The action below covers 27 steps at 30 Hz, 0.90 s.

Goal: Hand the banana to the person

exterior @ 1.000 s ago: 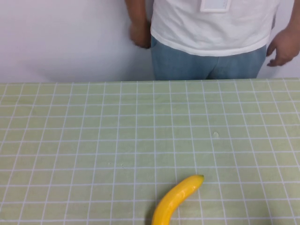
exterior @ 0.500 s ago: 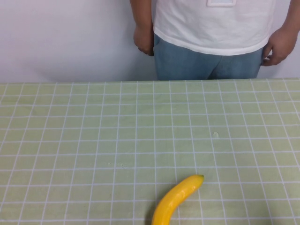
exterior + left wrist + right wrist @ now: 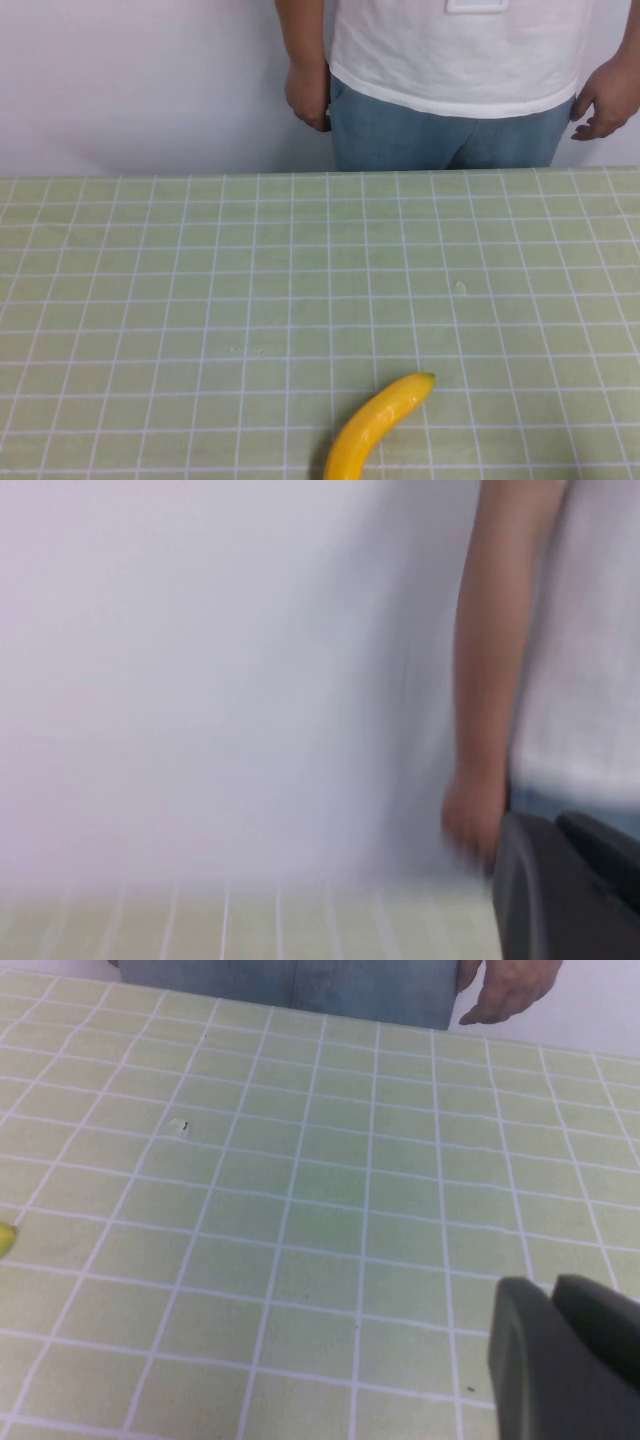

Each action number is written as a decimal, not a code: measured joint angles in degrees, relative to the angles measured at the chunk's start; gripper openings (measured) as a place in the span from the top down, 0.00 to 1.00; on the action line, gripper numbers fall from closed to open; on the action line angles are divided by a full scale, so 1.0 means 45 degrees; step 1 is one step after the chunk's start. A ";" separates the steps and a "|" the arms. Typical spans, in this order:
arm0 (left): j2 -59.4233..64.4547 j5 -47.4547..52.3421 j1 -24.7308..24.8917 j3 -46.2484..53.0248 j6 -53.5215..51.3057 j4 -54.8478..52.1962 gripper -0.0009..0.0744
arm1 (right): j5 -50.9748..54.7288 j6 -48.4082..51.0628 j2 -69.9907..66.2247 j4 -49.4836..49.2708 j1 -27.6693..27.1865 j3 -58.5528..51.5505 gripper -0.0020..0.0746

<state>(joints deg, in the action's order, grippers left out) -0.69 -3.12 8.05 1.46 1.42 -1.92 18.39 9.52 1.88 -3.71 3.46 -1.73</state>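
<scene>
The yellow banana (image 3: pixel 378 426) lies on the green gridded table (image 3: pixel 200 280) at the near edge, its greenish tip pointing away to the right. Only its tip shows in the right wrist view (image 3: pixel 5 1240). The person (image 3: pixel 455 60), in a white T-shirt and blue jeans, stands behind the far edge with both hands at the hips. Neither gripper shows in the high view. My left gripper (image 3: pixel 556 826) is shut and empty, raised and facing the person's arm (image 3: pixel 490 680). My right gripper (image 3: pixel 552 1292) is shut and empty above the table, well away from the banana.
A plain white wall (image 3: pixel 130 80) rises behind the table's far edge. A small pale speck (image 3: pixel 460 287) lies on the table surface right of centre. The person's hand (image 3: pixel 510 985) hangs just past the far edge.
The person has shifted slightly and kept both hands at the hips. The banana has not moved.
</scene>
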 joint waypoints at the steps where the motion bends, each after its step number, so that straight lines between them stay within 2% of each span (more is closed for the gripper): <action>1: 0.0000 -0.0576 0.0000 0.0000 0.0000 0.0000 0.99 | 0.0000 0.0000 0.0000 0.0000 0.0000 0.0000 0.98; 5: 0.0000 -0.2684 0.0000 0.0000 0.0000 0.0000 0.99 | 0.0000 0.0000 0.0000 0.0000 0.0000 0.0000 0.98; 11: 0.0000 -0.4465 0.0000 0.0000 0.0082 0.0000 0.99 | 0.0000 0.0000 0.0000 0.0000 0.0000 0.0000 0.98; 16: -0.0017 -0.9006 0.0000 0.0000 0.1454 0.0000 0.99 | 0.0000 0.0000 0.0000 0.0000 0.0000 0.0000 0.98; 18: -0.0030 -0.9800 0.0000 -0.0364 0.2113 0.0000 0.99 | 0.0000 0.0000 0.0000 0.0000 0.0000 0.0000 0.98; 20: -0.0030 -0.9066 0.0000 -0.1362 0.2761 0.0000 0.99 | 0.0000 0.0000 0.0000 0.0000 0.0000 0.0000 0.98; 22: -0.0030 -0.7201 0.0000 -0.2850 0.3203 0.0000 0.99 | 0.0000 0.0000 0.0000 0.0000 0.0000 0.0000 0.98; 27: 0.1164 -0.0500 0.0000 -0.7416 0.3481 -0.0006 0.99 | 0.0000 0.0000 0.0000 0.0000 0.0000 0.0000 0.98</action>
<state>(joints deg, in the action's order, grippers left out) 4.55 -5.37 8.05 -31.91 17.09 -1.95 18.39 9.52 1.88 -3.71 3.46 -1.73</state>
